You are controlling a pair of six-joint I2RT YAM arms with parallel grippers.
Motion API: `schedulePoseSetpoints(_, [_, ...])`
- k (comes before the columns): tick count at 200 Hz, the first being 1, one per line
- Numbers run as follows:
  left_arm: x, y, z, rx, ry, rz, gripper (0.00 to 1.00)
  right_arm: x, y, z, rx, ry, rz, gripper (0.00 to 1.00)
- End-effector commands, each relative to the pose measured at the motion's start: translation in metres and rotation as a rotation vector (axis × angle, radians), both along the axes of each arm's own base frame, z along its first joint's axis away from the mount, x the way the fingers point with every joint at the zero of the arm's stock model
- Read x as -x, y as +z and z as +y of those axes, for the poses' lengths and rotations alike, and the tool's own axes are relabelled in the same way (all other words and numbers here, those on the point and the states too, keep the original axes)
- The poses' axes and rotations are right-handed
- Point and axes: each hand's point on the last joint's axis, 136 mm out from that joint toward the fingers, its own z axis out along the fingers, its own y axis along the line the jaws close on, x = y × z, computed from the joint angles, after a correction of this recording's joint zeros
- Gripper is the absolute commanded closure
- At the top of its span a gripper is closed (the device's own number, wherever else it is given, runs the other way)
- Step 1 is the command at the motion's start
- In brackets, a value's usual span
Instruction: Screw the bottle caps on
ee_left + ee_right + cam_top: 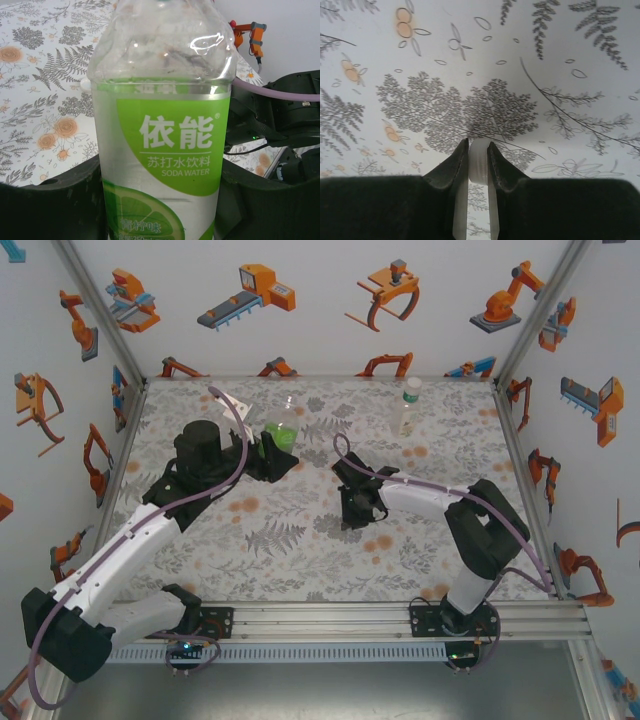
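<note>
My left gripper (272,452) is shut on a clear bottle (283,427) with a green lime label, held tilted over the table's back left. In the left wrist view this bottle (162,125) stands between the dark fingers (55,205), and its mouth is cut off at the top edge. My right gripper (355,512) points down at the middle of the table. Its jaws (479,156) are shut on a small white ribbed bottle cap (478,160), pinched edge-on at the fingertips just above the cloth. A second bottle (405,415) with a green cap (411,384) stands upright at the back right.
The table (280,540) is covered with a floral fern-print cloth. White walls with orange robot stickers (250,295) close it in on three sides. An aluminium rail (330,618) with both arm bases runs along the near edge. The right arm's purple cable (280,92) crosses behind the held bottle.
</note>
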Motion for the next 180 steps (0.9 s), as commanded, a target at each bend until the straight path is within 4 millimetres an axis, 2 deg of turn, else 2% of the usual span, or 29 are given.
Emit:
schedulePoseSetpoints(1, [0.002, 0.004, 0.004, 0.018, 0.013, -0.004, 1.0, 0.001, 0.002, 0.02, -0.1, 0.008, 0.016, 0.85])
schedulePoseSetpoints(30, [0.002, 0.004, 0.006, 0.017, 0.019, -0.002, 1.0, -0.006, 0.006, 0.034, -0.234, -0.004, 0.03, 0.86])
schedulePoseSetpoints(54, [0.003, 0.004, 0.007, 0.017, 0.026, -0.002, 1.0, -0.01, 0.002, 0.032, -0.344, -0.06, 0.056, 0.85])
schedulePoseSetpoints(91, [0.002, 0.003, 0.01, 0.02, 0.039, 0.0, 1.0, -0.008, -0.018, 0.006, -0.435, -0.196, 0.136, 0.77])
schedulePoseSetpoints(113, [0.002, 0.002, 0.01, 0.024, 0.04, 0.001, 1.0, -0.001, -0.026, -0.011, -0.421, -0.243, 0.151, 0.71])
schedulePoseSetpoints(143, [0.003, 0.002, 0.011, 0.026, 0.048, 0.003, 1.0, 0.004, -0.029, -0.033, -0.351, -0.298, 0.155, 0.68])
schedulePoseSetpoints(180, [0.002, 0.001, 0.013, 0.025, 0.057, 0.005, 1.0, 0.004, -0.026, -0.046, -0.265, -0.315, 0.146, 0.62])
